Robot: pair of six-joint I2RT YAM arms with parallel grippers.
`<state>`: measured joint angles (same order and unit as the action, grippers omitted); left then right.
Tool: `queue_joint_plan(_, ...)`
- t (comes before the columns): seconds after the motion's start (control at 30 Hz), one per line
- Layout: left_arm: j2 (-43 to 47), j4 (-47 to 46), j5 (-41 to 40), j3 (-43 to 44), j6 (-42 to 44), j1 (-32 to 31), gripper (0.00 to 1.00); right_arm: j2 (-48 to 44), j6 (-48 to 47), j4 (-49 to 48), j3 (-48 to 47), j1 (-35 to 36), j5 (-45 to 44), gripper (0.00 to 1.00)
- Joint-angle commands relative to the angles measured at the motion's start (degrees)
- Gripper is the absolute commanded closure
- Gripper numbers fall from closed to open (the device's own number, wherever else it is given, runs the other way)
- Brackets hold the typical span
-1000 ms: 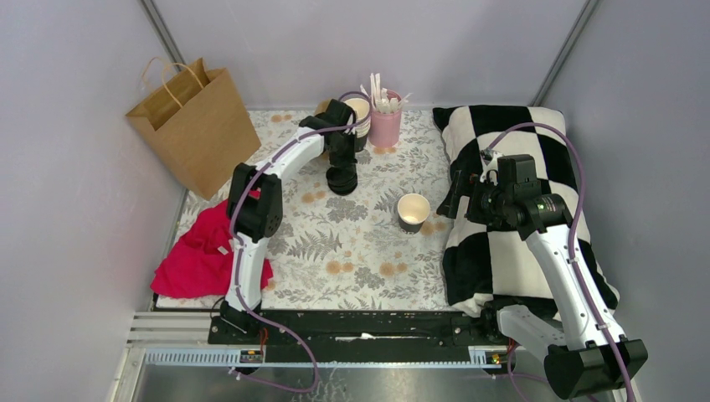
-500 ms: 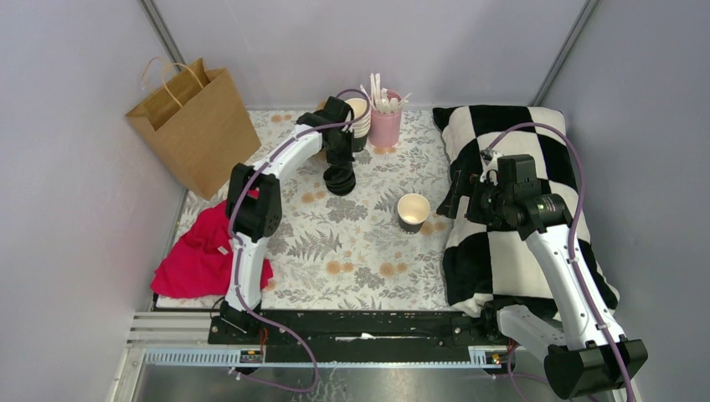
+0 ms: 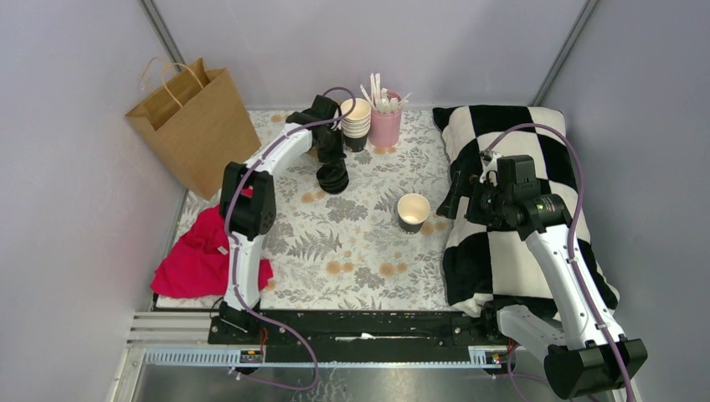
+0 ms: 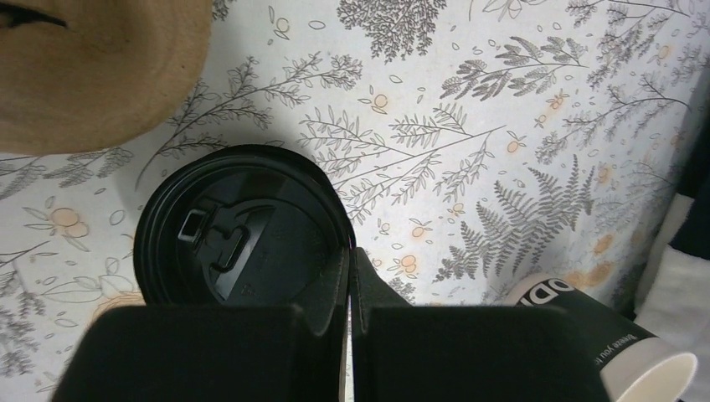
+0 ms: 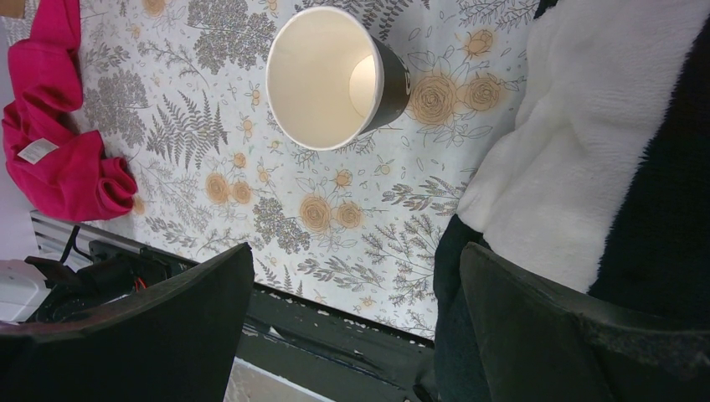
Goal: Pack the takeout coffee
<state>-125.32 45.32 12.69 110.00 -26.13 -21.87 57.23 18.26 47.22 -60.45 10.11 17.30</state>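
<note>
The paper cup [image 3: 413, 211], black outside and cream inside, stands open with no lid on it at the middle right of the flowered mat; it also shows in the right wrist view [image 5: 331, 77] and the left wrist view [image 4: 611, 352]. A black lid [image 4: 226, 234] lies on the low lid stack [image 3: 332, 177] at the back. My left gripper [image 3: 329, 157] [image 4: 349, 251] is shut, its tips pinching the right rim of that lid. My right gripper [image 3: 456, 197] [image 5: 356, 251] is open and empty, over the blanket's edge to the right of the cup.
A brown paper bag [image 3: 197, 126] stands at the back left. Nested lidless cups [image 3: 357, 121] and a pink holder of sticks [image 3: 386, 121] stand at the back. A red cloth [image 3: 201, 251] lies at the left, a checkered blanket [image 3: 519, 251] at the right. A tan round thing [image 4: 92, 67] lies near the lids.
My left arm has swung a little to the left and back, and the black lids have shifted left with it. The right arm and the cup have not moved.
</note>
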Motion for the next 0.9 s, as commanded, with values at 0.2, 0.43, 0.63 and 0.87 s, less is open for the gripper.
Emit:
queue_joint_plan(0.2,8.7,-2.8,-12.4,-2.6,4.6,-4.0,1.00,-0.3,0.4,-1.8,0.4,0.3,1.6,0.00)
queue_joint_plan(0.43,7.8,-1.8,-16.1,-1.8,5.3,-5.6,1.00,-0.2,0.4,-1.9,0.4,0.3,1.8,0.00)
queue_joint_plan(0.63,7.7,-1.3,-17.8,-1.0,5.7,-5.6,1.00,-0.3,0.4,-1.8,0.5,0.3,1.9,0.00)
queue_joint_plan(0.87,5.8,1.1,-17.3,2.1,5.3,-5.6,1.00,-0.3,0.3,-1.7,0.2,0.4,1.9,0.00)
